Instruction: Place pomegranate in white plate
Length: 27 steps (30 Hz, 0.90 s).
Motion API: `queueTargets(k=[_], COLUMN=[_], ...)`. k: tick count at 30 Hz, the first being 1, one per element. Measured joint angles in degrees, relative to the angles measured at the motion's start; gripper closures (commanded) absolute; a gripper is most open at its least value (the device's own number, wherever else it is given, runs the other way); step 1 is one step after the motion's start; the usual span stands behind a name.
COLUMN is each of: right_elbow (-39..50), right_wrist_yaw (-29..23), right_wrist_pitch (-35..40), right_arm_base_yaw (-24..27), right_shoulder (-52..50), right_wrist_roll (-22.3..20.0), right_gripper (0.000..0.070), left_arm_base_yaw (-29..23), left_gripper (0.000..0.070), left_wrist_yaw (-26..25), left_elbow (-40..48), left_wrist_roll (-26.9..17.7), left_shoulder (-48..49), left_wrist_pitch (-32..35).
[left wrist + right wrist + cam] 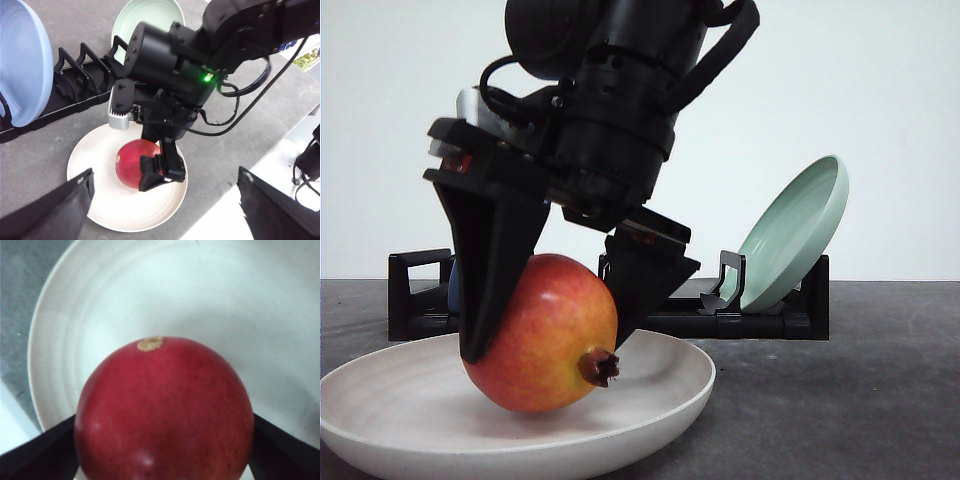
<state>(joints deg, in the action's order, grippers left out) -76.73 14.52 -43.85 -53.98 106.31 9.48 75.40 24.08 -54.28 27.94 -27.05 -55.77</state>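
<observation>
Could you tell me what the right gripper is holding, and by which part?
The pomegranate, gripped across its round sides by the right gripper, resting in the white plate.

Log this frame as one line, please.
stage: placing | right gripper: shut on pomegranate | pomegranate: resting in white plate | left gripper: open, above the plate | release: not yet

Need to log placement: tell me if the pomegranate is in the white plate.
In. The pomegranate rests inside the white plate, right gripper shut on it.
</observation>
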Motion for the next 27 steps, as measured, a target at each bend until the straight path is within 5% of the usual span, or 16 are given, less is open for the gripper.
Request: queueTargets(k=[4,13,20,27], right_elbow=[0.0,-0.01,-1.64,-1.81], right_wrist_yaw=[0.04,0.28,0.06,-12.13], right_wrist_pitch=[0.4,-3.47,-8.39,-14.94], right_arm_base_yaw=[0.0,0.25,2.18,2.65], right_shoulder=[0.03,-1.24,-13.52,-31.4], right_wrist_roll=[0.0,0.41,2.44,6.04], right_gripper=[0.0,0.0,0.0,0.0], left_arm_base_yaw=[0.0,0.0,0.0,0.0], left_gripper=[0.0145,0.0145,0.0145,0.0145], left_wrist_yaw=[0.0,0.0,0.0,0.06], left_elbow=[0.0,0.0,0.02,0.02], left_wrist_roll=[0.0,0.0,0.0,-0.07], left_shoulder=[0.01,0.01,0.0,0.02], left_wrist_pitch=[0.0,0.0,1.33,1.37])
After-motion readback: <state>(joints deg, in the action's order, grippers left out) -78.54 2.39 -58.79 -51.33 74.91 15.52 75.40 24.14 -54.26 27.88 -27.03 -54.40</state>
